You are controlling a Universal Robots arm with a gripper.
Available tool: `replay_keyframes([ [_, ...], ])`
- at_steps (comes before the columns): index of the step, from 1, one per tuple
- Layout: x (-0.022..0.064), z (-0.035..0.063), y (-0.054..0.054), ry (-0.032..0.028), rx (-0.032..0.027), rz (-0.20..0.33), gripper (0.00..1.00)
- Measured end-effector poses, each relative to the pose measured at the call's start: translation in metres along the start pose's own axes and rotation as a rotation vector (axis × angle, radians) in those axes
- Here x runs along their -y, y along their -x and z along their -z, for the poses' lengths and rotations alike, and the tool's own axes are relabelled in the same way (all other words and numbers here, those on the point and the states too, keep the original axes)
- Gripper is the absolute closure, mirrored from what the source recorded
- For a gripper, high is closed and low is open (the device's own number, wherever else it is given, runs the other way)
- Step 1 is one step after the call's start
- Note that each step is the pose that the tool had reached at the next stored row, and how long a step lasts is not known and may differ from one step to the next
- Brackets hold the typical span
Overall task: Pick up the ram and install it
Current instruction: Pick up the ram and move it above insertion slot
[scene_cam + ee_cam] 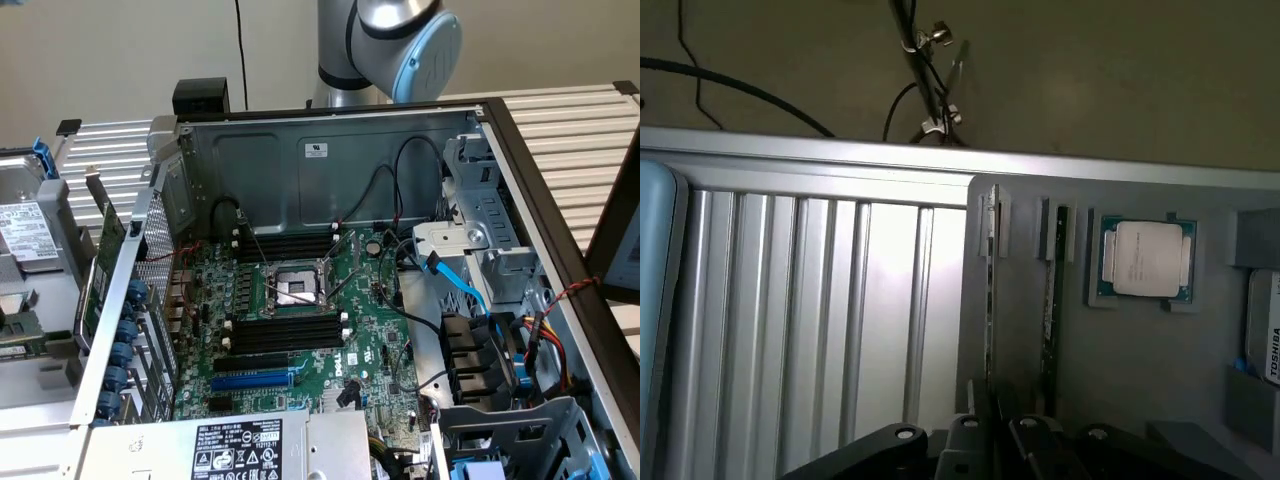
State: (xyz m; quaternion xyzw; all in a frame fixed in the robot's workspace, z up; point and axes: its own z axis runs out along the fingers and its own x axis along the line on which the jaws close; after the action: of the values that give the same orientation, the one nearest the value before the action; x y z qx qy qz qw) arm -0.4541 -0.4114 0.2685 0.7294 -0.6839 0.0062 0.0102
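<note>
The gripper (995, 420) sits over a grey holder (1120, 390) that keeps spare parts sorted, each in its own recess. Its jaws are drawn in narrow on either side of one stick, the ram (989, 290), and look closed on its thin edge. I judge that it is gripped and already lifted out of its groove. The ram stands on edge so the jaws can pinch its two flat faces from above. It is the stick nearer the holder's edge and the ribbed metal table (820, 300).

A second ram stick (1050, 300) stands parallel just beside it, between it and a processor (1146, 259) lying flat in a square pocket. Beyond the processor lies a Toshiba hard drive (1265, 340).

The computer case (330, 150) lies open on its side, so the motherboard faces up for work from above. The processor socket (295, 285) is unlatched and bare. Black memory slots flank it, a far bank (285, 243) and a near bank (285, 330), and none holds a stick.

- Ram sticks: two.
- Processors: one.
- Hard drives in the holder: one.
- Memory-slot banks: two.
- Blue expansion slots (252, 381): one.
</note>
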Motion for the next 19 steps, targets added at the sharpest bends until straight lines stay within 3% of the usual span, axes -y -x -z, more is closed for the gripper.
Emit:
replay_keyframes([
  [7,0.0045,0.0319,-0.004,0.0001,-0.0001,0.0,0.86],
  [19,0.0463,0.0861,-0.018,-0.0002,0.0037,0.0,0.86],
])
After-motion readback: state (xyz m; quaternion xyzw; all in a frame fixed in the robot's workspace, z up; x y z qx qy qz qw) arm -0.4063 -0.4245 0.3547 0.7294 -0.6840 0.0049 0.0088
